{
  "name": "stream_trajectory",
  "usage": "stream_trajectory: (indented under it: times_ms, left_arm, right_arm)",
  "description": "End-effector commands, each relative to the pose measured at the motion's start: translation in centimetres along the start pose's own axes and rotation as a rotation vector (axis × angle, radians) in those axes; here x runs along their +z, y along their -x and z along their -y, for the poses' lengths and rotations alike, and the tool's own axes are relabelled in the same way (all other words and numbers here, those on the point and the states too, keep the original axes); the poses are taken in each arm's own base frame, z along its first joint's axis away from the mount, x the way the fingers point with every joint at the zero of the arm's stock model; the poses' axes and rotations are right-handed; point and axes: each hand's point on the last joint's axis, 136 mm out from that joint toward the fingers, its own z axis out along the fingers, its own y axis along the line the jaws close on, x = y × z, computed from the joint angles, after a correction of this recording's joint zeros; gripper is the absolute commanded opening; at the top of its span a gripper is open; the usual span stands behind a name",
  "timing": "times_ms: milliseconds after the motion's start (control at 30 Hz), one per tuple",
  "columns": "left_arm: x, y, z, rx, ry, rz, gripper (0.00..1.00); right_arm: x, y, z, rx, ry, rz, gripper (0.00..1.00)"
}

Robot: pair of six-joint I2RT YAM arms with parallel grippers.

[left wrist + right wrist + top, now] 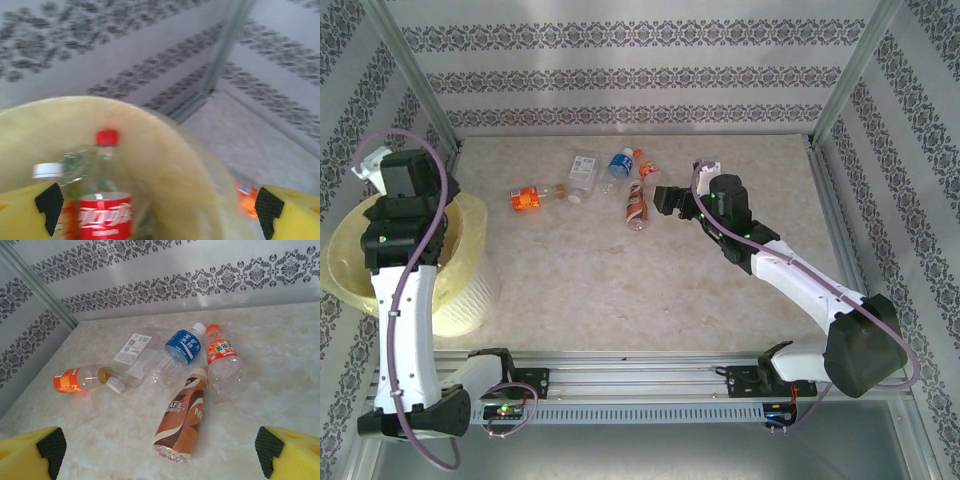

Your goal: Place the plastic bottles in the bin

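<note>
Between the left jaws nothing is gripped: the black pads [49,206] stand wide apart, released. Directly below and ahead of them sits the bin [170,150], its yellow liner spread under the opening. Inside it, low in the gap and nearer the left pad, stands a red-labelled bottle [105,212] with a red cap, touching neither pad. Just beside it, toward the left pad, is a blurred white-capped bottle [48,171]. At least two bottles are judged deposited; anything deeper is hidden.

Between the right jaws nothing is gripped either. They are spread wide, released, well above the desk [280,335]. Closest ahead, a little right of the centre line, a brown coffee bottle [181,420] lies on its side, base toward the jaws, near the gap but not within it. Beyond its neck, touching or nearly so, lies an orange-capped bottle [223,360]. Further ahead and leftward come a blue-labelled bottle [180,349] and a clear white-labelled bottle [134,354]. Farthest left is a small orange-labelled bottle [75,380].

Finding: five bottles are left on the desk, all lying down, none held. The task is judged partly done. The brown coffee bottle looks the easiest next pick for the right jaws.
</note>
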Motion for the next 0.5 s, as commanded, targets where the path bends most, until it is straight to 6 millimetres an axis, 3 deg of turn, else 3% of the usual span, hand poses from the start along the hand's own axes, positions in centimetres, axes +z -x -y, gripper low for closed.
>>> stream_trajectory:
  times_ms: [0, 167, 267, 367, 467]
  left_arm:
    - [-1.1, 1.0, 4.7, -0.057, -0.202, 0.036, 1.00]
    - [-2.5, -0.2, 11.5, -0.049, -0.491, -0.022, 1.00]
    - [-3.7, -1.0, 15.3, -0.037, -0.653, -0.064, 1.00]
    - [-5.0, -2.1, 18.7, -0.029, -0.796, -0.107, 1.00]
    - [-6.0, -3.2, 21.0, -0.007, -0.873, -0.137, 1.00]
  right_arm:
    - [0.1, 1.7, -0.2, -0.034, -0.007, 0.024, 0.98]
    - [0.8, 1.3, 1.7, -0.006, -0.098, -0.049, 0.98]
    - [1.6, -0.1, 3.2, 0.037, -0.153, -0.113, 0.98]
    - [2.4, -1.6, 4.8, 0.085, -0.211, -0.174, 0.98]
    - [3.4, -2.9, 5.1, 0.115, -0.207, -0.224, 0.98]
